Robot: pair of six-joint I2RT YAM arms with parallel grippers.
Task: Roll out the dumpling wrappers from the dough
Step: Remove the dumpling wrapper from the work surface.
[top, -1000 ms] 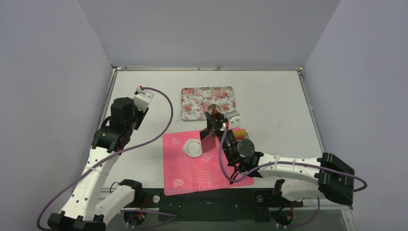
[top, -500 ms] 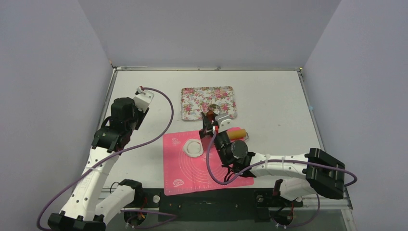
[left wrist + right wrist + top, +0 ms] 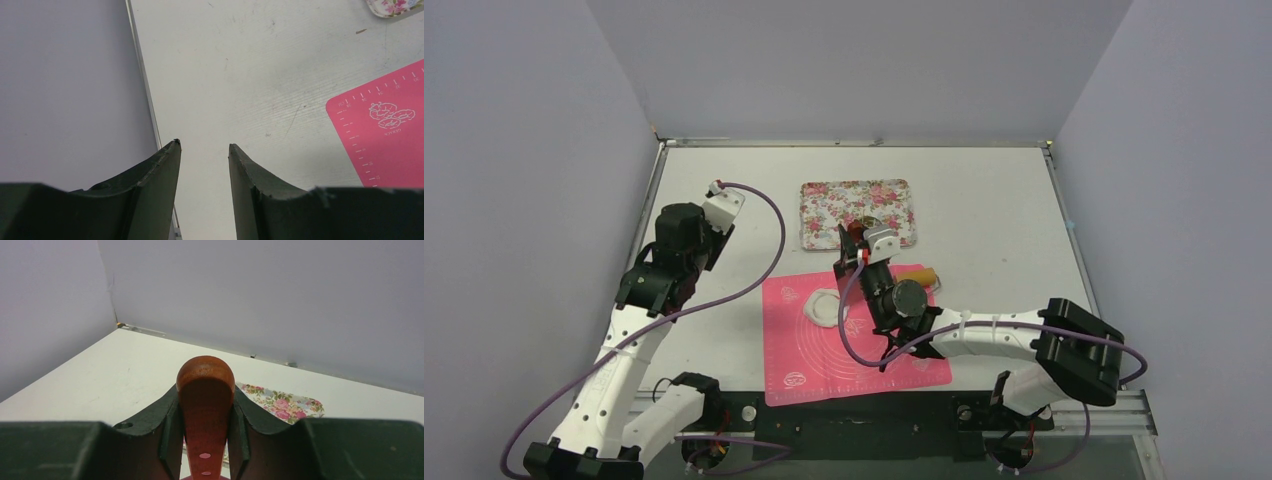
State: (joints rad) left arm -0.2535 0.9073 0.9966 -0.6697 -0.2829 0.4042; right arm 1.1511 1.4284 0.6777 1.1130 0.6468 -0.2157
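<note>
One dough (image 3: 824, 305) lump, white, flattish, on pink mat (image 3: 814, 365), far-left part. Mat at table (image 3: 994, 200) near edge, mid. R gripper (image 3: 205, 392) clenched on knife handle, just right of dough; pin at mat's far-right corner. L gripper (image 3: 202, 146) released, empty, over bare table nr left edge. Floral tray (image 3: 824, 215) just beyond mat; small item on its near edge, part hidden by R gripper, can't ID.

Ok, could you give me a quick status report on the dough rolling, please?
Left gripper open over bare table. Right gripper shut on wooden handle. Dough on pink mat, rolling pin lying beside right arm.
</note>
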